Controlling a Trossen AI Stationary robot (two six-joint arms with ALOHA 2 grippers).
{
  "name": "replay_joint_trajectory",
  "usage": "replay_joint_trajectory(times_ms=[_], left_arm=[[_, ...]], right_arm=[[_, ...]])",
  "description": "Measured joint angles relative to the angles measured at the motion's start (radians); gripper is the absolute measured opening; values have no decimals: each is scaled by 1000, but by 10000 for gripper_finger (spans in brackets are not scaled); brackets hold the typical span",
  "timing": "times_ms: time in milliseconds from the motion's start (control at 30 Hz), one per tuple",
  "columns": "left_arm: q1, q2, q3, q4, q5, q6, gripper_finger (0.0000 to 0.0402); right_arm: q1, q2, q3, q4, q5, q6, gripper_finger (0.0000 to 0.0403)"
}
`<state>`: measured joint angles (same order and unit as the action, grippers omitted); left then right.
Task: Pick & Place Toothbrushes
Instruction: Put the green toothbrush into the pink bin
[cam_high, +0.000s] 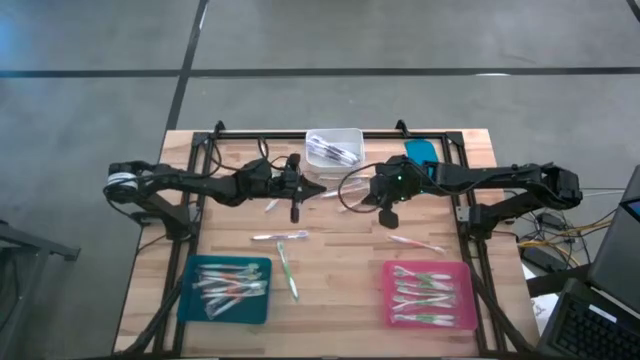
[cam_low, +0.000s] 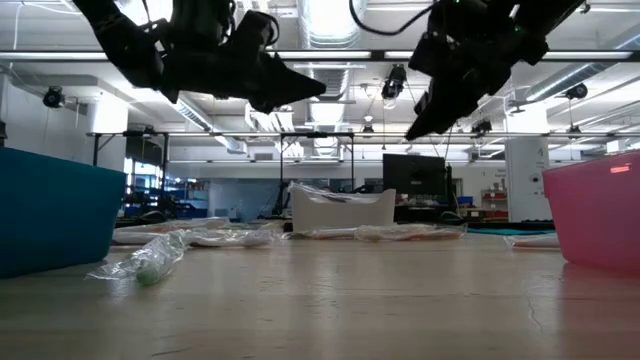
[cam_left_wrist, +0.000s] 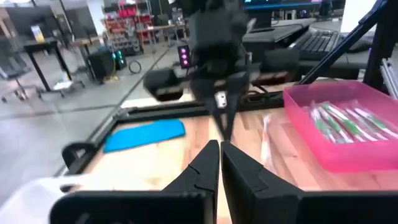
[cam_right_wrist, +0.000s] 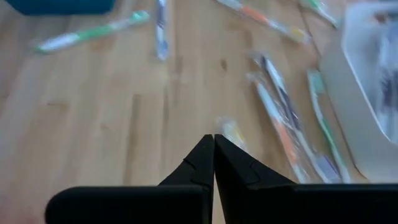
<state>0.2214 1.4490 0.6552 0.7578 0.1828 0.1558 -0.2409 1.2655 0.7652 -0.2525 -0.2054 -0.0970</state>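
Both our left pincer (cam_high: 295, 214) and right pincer (cam_high: 391, 216) hover closed and empty. We should spread one wide, then descend squarely over a loose toothbrush (cam_high: 279, 236) on the surface (cam_high: 340, 280).

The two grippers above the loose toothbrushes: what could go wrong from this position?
1. The left gripper and right gripper hang close together, so the arms might collide.
2. Loose toothbrushes lie bunched beside the white bin; a grab might take several.
3. Both grippers are shut, so descending now would only push a brush.

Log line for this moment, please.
left gripper shut, empty, raised | right gripper shut, empty | loose toothbrushes on table
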Motion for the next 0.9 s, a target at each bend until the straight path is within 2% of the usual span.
replay_joint_trajectory(times_ms=[100,200,267,367,467,600,767,900], left_arm=[[-3,0,-8,-12,15,-59,28],[-5,0,-4,-102,158,-26,34],[-12,0,27,-230,263,32,40],[-37,0,120,-504,287,85,54],[-71,1,228,-828,235,175,79],[-122,2,347,-1130,117,293,121],[-167,2,426,-1314,14,372,159],[-195,2,445,-1384,-25,444,167]], right_arm=[[39,0,4,27,-1,16,8],[75,0,13,24,0,18,8],[94,0,15,24,0,19,8],[107,0,15,24,3,19,8],[112,0,14,24,39,20,8],[112,0,14,24,54,20,8],[112,0,14,25,56,20,8],[112,0,14,25,59,20,8]])
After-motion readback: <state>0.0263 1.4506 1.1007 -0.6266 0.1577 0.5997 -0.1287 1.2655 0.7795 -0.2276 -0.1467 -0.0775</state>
